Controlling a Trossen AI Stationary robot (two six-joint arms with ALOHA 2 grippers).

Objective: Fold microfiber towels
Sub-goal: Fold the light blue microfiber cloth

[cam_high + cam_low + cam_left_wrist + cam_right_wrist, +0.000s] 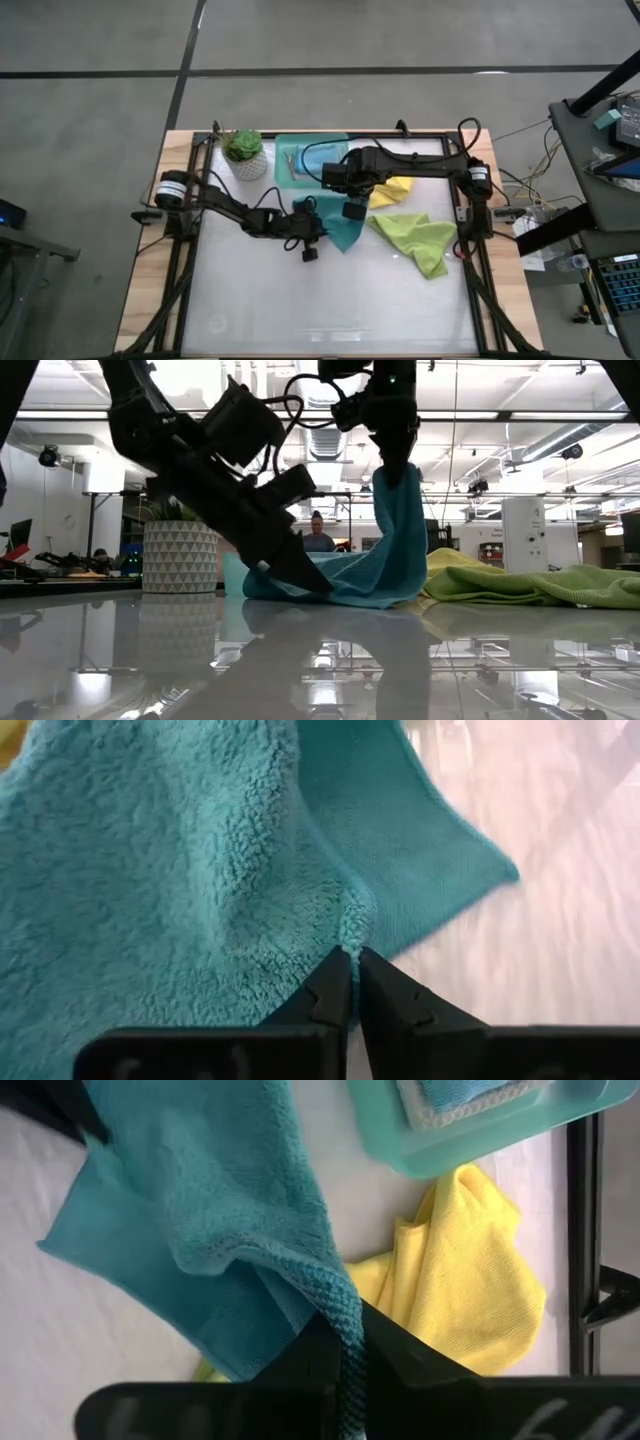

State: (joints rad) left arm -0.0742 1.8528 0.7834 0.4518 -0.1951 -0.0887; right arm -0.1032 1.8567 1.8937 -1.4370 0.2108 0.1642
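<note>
A teal-blue towel (pixel 342 234) lies partly on the white table, with one side raised. My left gripper (pixel 308 232) is low at its left side and shut on it, also seen in the low view (pixel 300 575). My right gripper (pixel 352 206) is above the towel's far part and shut on it, holding it up (pixel 396 465). A yellow towel (pixel 392 190) lies bunched on the table to the right of my right gripper. A lime green towel (pixel 418 243) lies crumpled farther right and nearer. A folded light towel and a folded blue towel (pixel 470 1095) lie in the teal tray (pixel 312 150). My left gripper pinches a puckered ridge of the towel (pixel 349 942) between its two fingertips. The fingers slant down from the table's left, close to the tabletop. The cloth around the pinch lies slack on the table. My right gripper pinches the towel's hemmed edge (pixel 343 1308) between its two fingers, coming from above and pointing down. That part is lifted clear, and the cloth (pixel 400 530) hangs below the fingers. The towel's lower part (pixel 350 585) rests on the table.
A potted plant in a white patterned pot (pixel 243 155) stands at the far left next to the tray. A black frame (pixel 470 250) runs round the table. The near half of the white table (pixel 330 310) holds nothing.
</note>
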